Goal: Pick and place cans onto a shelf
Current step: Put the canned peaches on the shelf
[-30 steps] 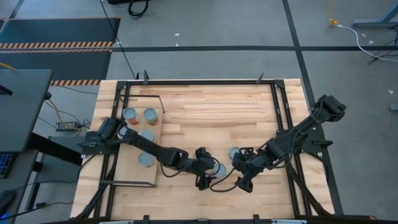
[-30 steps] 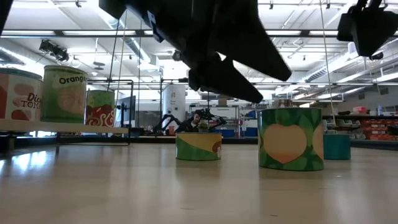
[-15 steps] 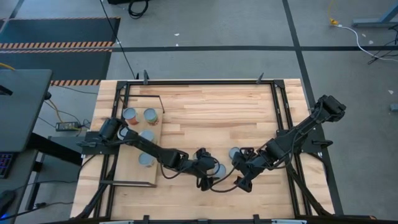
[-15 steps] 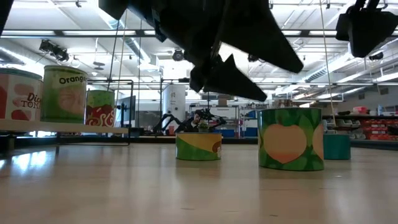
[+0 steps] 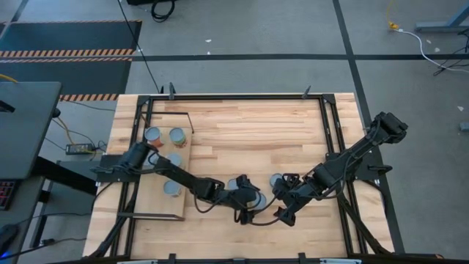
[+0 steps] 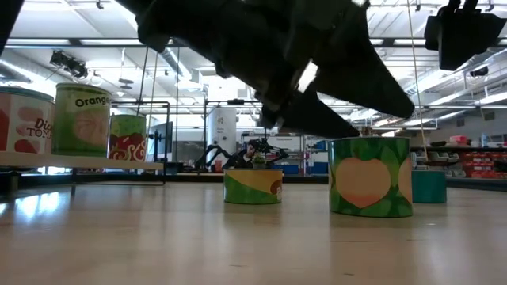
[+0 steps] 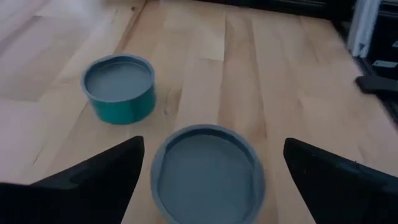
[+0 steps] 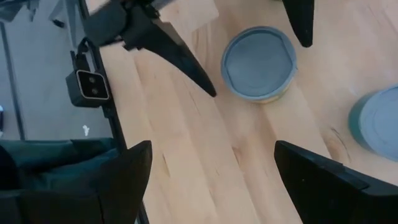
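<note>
Two dark arms reached over a plank table [image 5: 242, 125] toward its near middle. The left gripper [image 7: 208, 177] hovered with its fingers spread wide on either side of a grey-topped can [image 7: 208, 168], one finger on each flank and neither touching it. In the high view this can [image 5: 251, 196] lay mostly hidden under the left gripper [image 5: 243, 202]. A second can with a teal wall [image 7: 119, 87] stood apart from it on bare wood; in the high view it showed as a pale round top [image 5: 276, 180] between the two grippers.

The right gripper [image 8: 211, 165] was also open, its two fingers well separated over empty tabletop and holding nothing. Its camera looked across at the left arm's fingers straddling the can [image 8: 260, 63]. In the high view the right gripper [image 5: 282, 209] sat just beside the left one, toward the table's front edge.

The shelf [image 5: 157, 209], a pale board with a thin black frame, lay at the table's left side. Four cans stood on it: two side by side at its far end [image 5: 152, 135] [image 5: 177, 136], one in front of them [image 5: 174, 159], and one nearer the middle [image 5: 172, 188].

In the low view, a green can with a peach-coloured picture [image 6: 370, 176] and a yellow-green can [image 6: 253, 186] stood on the table; labelled cans [image 6: 81, 119] rested on the raised shelf [image 6: 79, 164] at the left.
</note>
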